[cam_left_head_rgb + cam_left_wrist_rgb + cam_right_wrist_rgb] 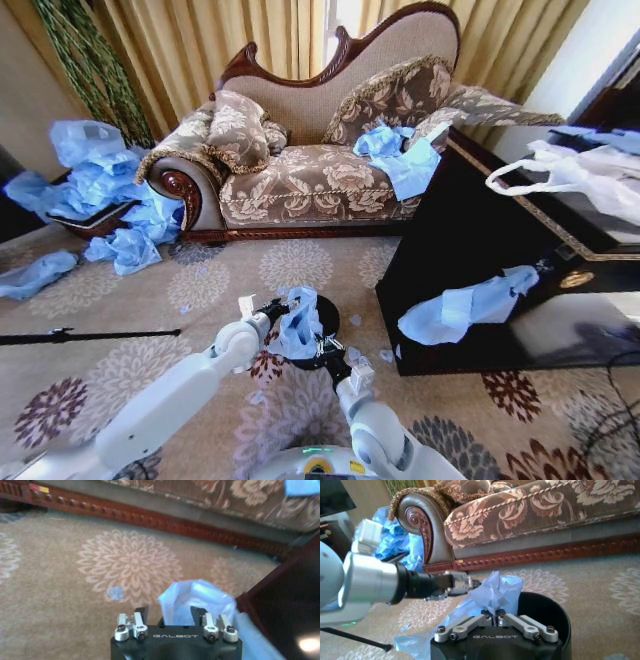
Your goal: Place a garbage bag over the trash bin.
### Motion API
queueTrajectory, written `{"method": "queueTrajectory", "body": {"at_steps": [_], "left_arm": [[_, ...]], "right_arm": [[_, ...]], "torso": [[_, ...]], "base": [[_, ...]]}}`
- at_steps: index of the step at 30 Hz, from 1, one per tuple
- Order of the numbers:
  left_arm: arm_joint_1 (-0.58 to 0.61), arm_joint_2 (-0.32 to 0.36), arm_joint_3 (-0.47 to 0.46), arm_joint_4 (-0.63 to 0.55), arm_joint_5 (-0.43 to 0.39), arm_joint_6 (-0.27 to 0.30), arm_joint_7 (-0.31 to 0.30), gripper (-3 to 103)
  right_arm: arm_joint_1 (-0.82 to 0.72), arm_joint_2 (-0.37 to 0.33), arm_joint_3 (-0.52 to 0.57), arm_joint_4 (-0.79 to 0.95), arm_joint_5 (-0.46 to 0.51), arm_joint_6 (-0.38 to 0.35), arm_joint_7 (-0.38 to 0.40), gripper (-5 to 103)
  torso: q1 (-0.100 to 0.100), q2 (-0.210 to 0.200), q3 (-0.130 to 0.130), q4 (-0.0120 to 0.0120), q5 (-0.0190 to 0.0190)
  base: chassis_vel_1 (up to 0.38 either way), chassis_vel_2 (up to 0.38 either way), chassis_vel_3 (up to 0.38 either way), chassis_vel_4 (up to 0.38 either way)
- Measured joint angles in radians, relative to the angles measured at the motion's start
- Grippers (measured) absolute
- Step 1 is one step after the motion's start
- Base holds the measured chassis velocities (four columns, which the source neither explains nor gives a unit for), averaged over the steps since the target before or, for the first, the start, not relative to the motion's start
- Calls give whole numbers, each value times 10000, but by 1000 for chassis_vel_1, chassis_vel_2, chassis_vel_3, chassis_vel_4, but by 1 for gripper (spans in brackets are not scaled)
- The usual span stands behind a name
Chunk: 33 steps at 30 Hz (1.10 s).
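While only our right gripper pinched the garbage bag above the trash bin, we judged its mouth not yet spread over the rim.

Nearest us, our right gripper had its fingers clenched on crinkly light-blue film; our left gripper was still closing on the opposite edge. Smooth, round and black, the bin sat directly beneath; patterned carpet and sofa lay beyond.

A floral sofa stands on patterned carpet beside a dark cabinet bearing a white handled bag.
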Motion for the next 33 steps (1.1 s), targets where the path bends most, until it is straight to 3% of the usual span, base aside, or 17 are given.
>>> {"method": "queueTrajectory", "body": {"at_steps": [5,7,10,14,15,22,26,33], "left_arm": [[-16,-85,3,314,138,237,-52,39],[-41,-108,4,348,132,250,-52,39],[-146,-148,54,451,97,268,-117,23],[-213,-174,97,585,110,239,-157,12],[-258,-201,105,645,121,150,-169,3],[-370,-239,53,916,156,-276,-148,0],[-211,-269,-138,1055,171,-578,-440,0],[523,-32,-791,691,175,-435,-849,0]], "right_arm": [[-58,-8,-111,96,-54,0,0,0],[-57,-9,-123,100,-65,0,-1,0],[-43,-26,-159,125,-78,0,0,0],[-45,-30,-168,132,-89,1,0,0],[-60,-36,-169,136,-105,1,0,0],[-60,-13,-110,39,-261,150,15,0],[-67,27,7,-165,-390,272,43,0],[-76,169,189,-591,-602,459,125,0]], "torso": [[0,0,-1,0,-1],[0,0,-1,-1,-1],[0,1,-1,-3,0],[0,0,-1,-2,-1],[0,1,-1,-2,-1],[0,2,-1,-2,0],[0,2,-1,-3,-1],[0,2,-1,-1,-2]], "base": [[0,0,0,0],[0,0,0,0],[0,0,0,0],[0,0,0,0],[0,0,0,0],[0,0,0,0],[0,0,0,0],[0,0,0,0]]}}
